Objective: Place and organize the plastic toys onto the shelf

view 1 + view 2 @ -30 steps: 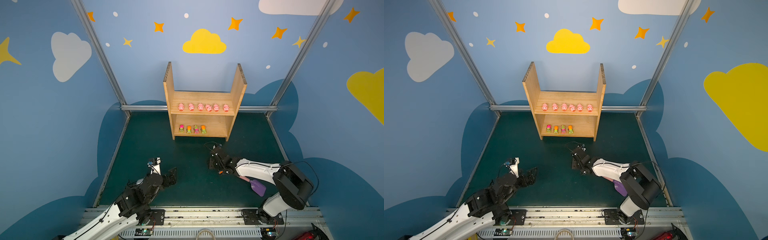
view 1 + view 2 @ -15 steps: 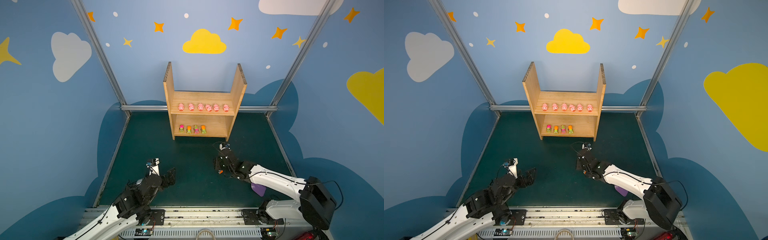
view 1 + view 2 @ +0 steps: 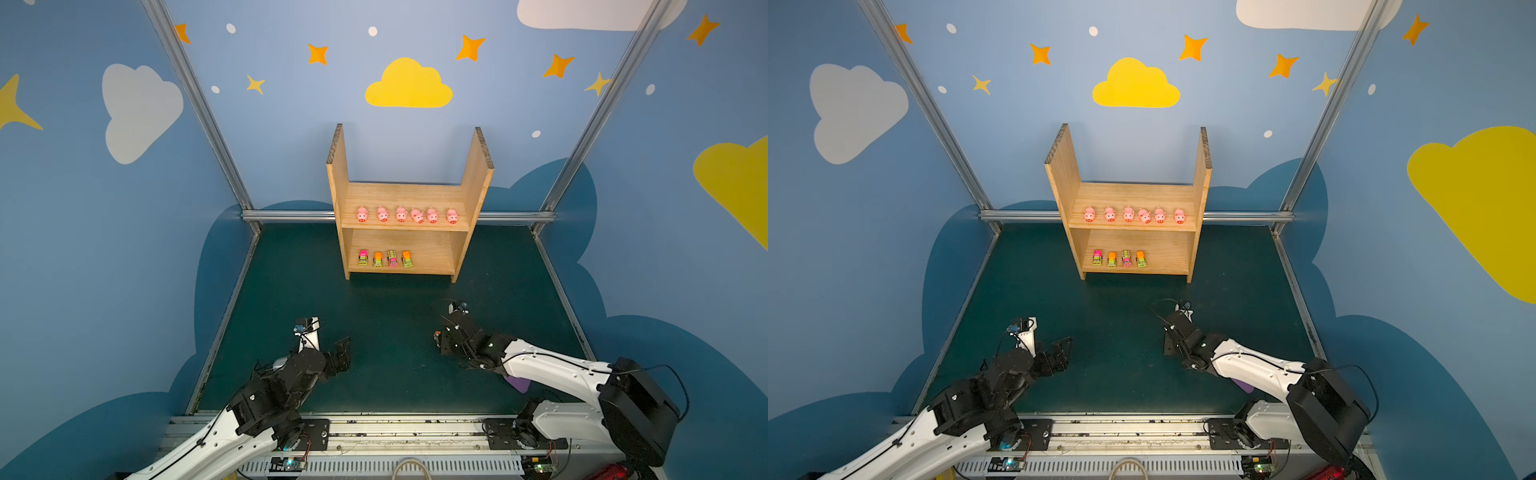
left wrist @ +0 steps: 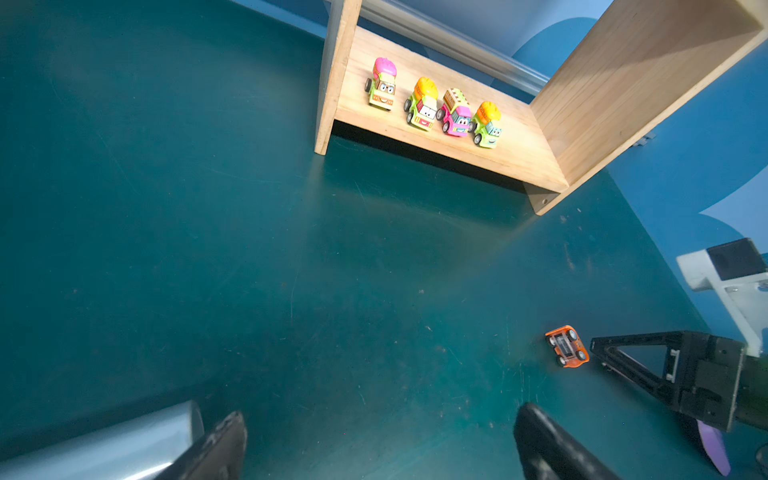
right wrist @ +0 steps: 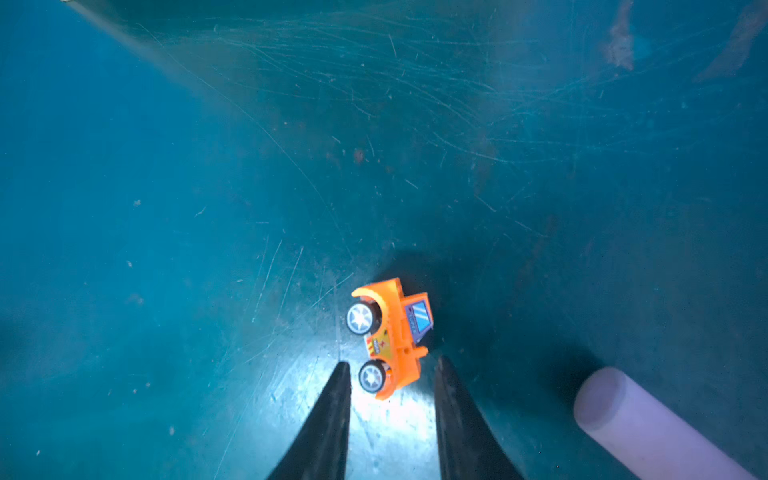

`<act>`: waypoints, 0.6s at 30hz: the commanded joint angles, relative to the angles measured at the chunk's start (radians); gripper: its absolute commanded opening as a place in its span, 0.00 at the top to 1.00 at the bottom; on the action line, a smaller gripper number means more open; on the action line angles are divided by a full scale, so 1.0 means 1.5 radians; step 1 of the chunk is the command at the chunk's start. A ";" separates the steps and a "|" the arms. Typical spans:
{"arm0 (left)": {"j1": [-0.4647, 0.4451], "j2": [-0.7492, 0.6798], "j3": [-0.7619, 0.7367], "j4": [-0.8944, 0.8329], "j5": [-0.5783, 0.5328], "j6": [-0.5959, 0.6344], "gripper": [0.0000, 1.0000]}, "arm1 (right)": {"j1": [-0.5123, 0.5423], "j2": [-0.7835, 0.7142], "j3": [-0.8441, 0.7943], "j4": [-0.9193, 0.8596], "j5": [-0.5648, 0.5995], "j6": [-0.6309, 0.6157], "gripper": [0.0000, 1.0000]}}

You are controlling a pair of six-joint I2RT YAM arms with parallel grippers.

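On the shelf (image 3: 338, 174) the upper board carries a row of pink pigs (image 3: 401, 214). Several bright toy vehicles (image 3: 384, 258) (image 4: 436, 108) stand on the lower board. One orange car (image 5: 392, 332) (image 4: 567, 345) lies on its side on the green mat. Its rear end sits between the tips of my right gripper (image 5: 392, 363) (image 3: 441, 345). Those jaws are narrow, and a thin strip of mat shows on each side of the car. My left gripper (image 4: 382, 440) (image 3: 343, 357) hangs wide open and empty over the mat at the front left.
A purple scoop (image 3: 519, 384) (image 4: 712, 446) lies under my right arm, its pale pink handle (image 5: 644, 428) close beside the right fingers. A silver cylinder (image 4: 104, 449) lies by the left gripper. Blue walls and metal posts (image 3: 199, 108) ring the mat.
My right gripper's jaws have narrowed around the orange car's rear, and the right arm has stretched out further to the right. The car stays on the mat. The left arm has not moved.
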 commanded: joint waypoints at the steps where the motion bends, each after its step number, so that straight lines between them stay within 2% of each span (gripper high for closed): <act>1: -0.001 0.005 0.011 -0.007 -0.011 -0.001 0.00 | -0.003 0.016 -0.004 0.021 -0.010 0.007 0.66; 9: -0.001 -0.012 0.004 -0.013 -0.015 -0.002 0.00 | 0.007 0.056 0.012 0.041 -0.029 0.013 0.67; 18: -0.001 -0.035 -0.009 -0.024 -0.018 -0.001 0.00 | 0.028 0.108 0.057 0.016 -0.013 0.009 0.69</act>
